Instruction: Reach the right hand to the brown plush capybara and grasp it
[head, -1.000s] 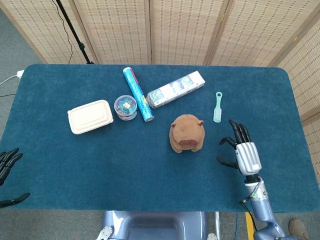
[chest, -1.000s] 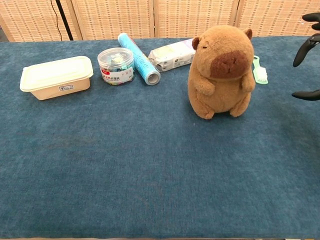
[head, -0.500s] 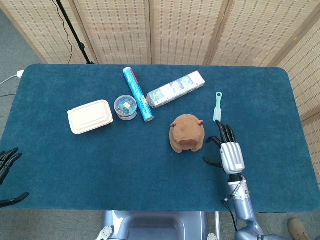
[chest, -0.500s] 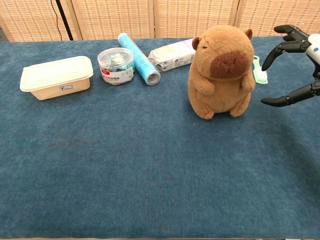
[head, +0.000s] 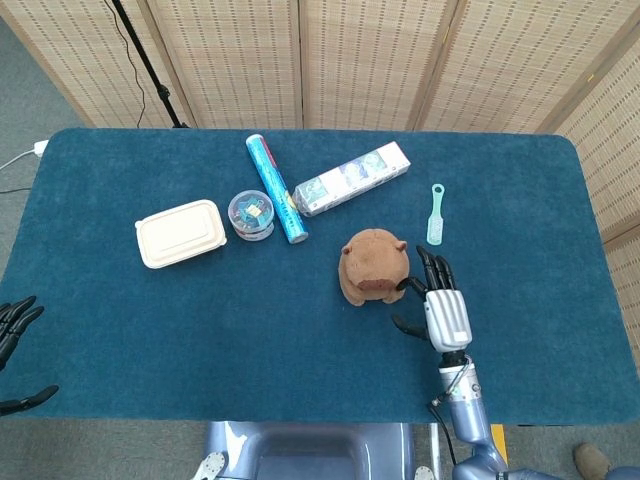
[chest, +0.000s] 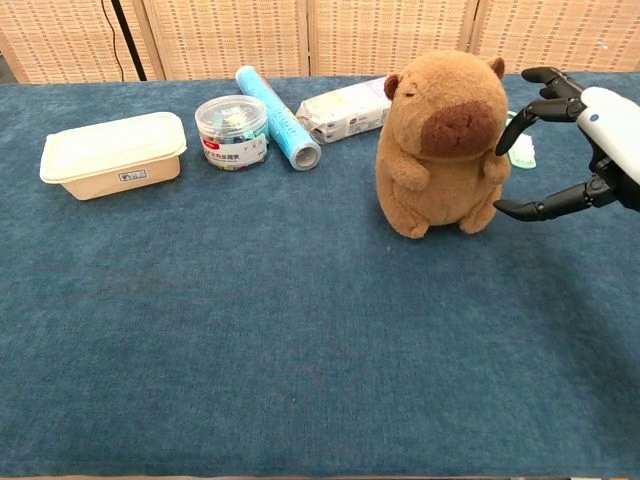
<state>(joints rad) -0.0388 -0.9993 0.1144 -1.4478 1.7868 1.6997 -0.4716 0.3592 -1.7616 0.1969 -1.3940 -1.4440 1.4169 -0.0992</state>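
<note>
The brown plush capybara (head: 373, 264) (chest: 444, 140) stands upright near the middle of the blue table. My right hand (head: 440, 303) (chest: 580, 145) hovers just to its right, fingers spread and curved toward the toy, fingertips almost at its side. Nothing is in this hand. My left hand (head: 15, 350) shows only at the far left edge of the head view, off the table, fingers apart and holding nothing.
A cream lidded box (head: 180, 233) (chest: 113, 153), a small round tub (head: 250, 214) (chest: 232, 130), a blue roll (head: 276, 188) (chest: 277, 117) and a flat packet (head: 352, 178) (chest: 345, 109) lie behind and left of the toy. A pale green brush (head: 435, 214) lies beyond my right hand.
My right hand has moved left across the table, from well right of the capybara to right beside it, staying open. The left hand has not moved.
</note>
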